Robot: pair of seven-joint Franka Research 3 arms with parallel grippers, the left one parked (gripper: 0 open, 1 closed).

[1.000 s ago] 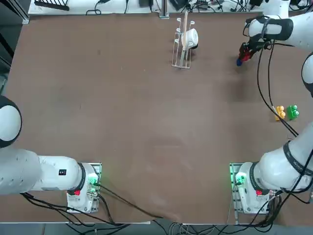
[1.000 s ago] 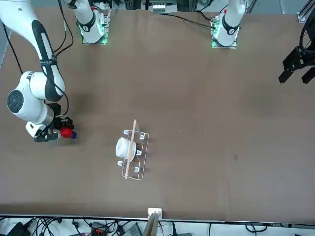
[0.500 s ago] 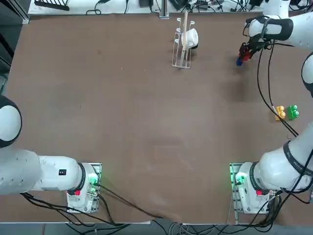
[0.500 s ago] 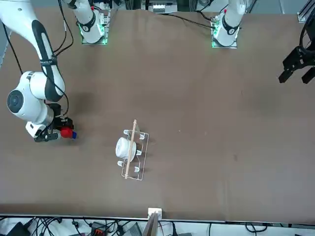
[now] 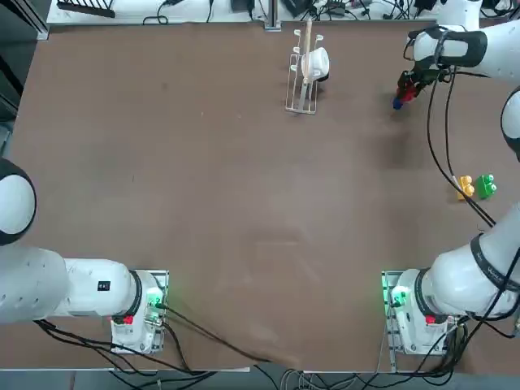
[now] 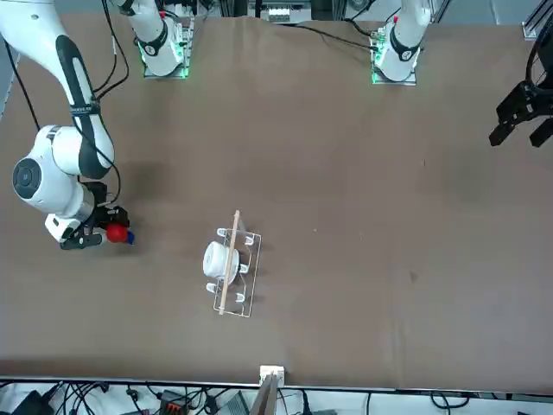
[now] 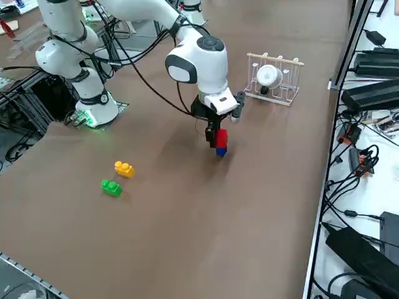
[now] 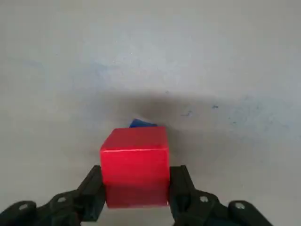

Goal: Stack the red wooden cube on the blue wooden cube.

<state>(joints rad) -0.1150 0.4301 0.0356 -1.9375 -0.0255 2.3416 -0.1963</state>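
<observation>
Above the blue wooden cube [image 7: 221, 151], the right end effector [image 8: 136, 188] clamps the red wooden cube [image 8: 135, 165]; released off-centre, it could topple onto the tabletop [image 7: 187, 218].

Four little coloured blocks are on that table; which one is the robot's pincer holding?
The red wooden cube, clamped in the right pincer directly above the blue wooden cube; the orange and green studded blocks lie untouched, far away.

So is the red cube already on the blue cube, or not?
On it: the red cube sits atop the blue cube, right gripper jaws shut on it.
</observation>
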